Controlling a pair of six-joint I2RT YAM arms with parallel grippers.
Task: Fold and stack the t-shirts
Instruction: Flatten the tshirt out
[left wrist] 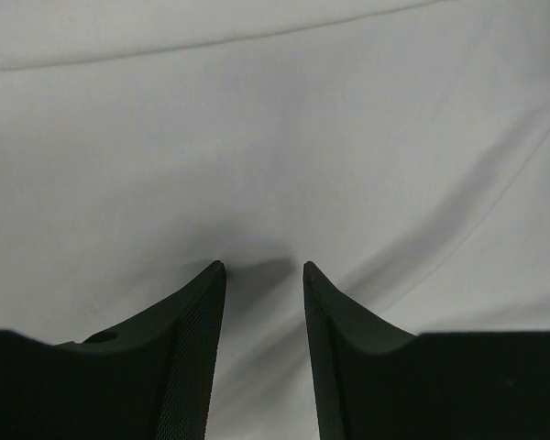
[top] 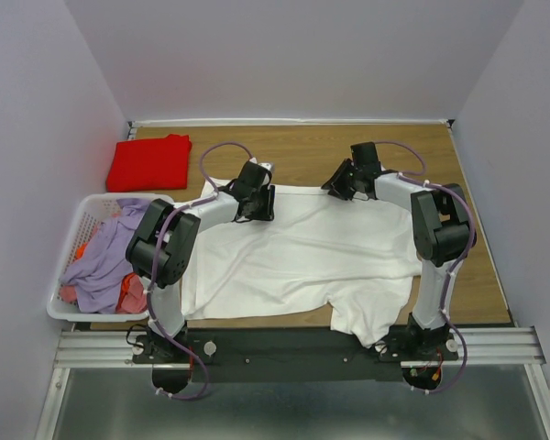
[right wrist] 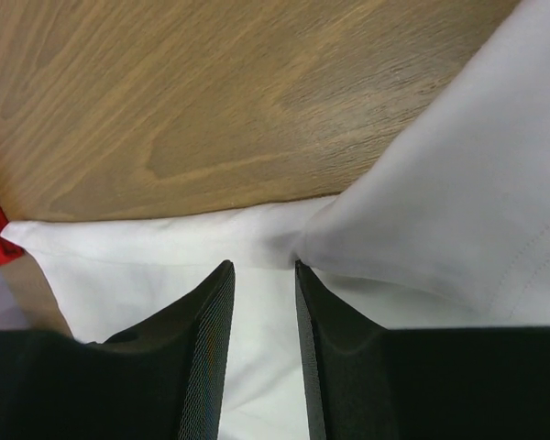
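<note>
The big white t-shirt (top: 302, 257) lies spread out in the middle of the wooden table (top: 302, 151). It is bumpy with soft folds. One sleeve (top: 371, 319) hangs over the near edge, close to the foot of the right arm. The red t-shirt (top: 149, 162) sits folded in a neat square in the far left corner, away from the white one.

Both arms reach out to the far edge of the white shirt, one beside the other. The left gripper (left wrist: 263, 268) points down at the cloth. Its two black fingers (left wrist: 197, 321) stand about half apart, and their tips press on the shirt. Flat white cloth shows in the gap between them.

The right gripper (right wrist: 264, 266) is at the far hem, where the white cloth meets the bare wood. Its fingers leave only a thin gap. A small raised fold sits right at the tips, but I can't tell if they have pinched it.

At the left side of the table stands a white basket (top: 60, 310). It is full of more clothes, with a purple one (top: 105, 261) on top and bits of orange and pink.
</note>
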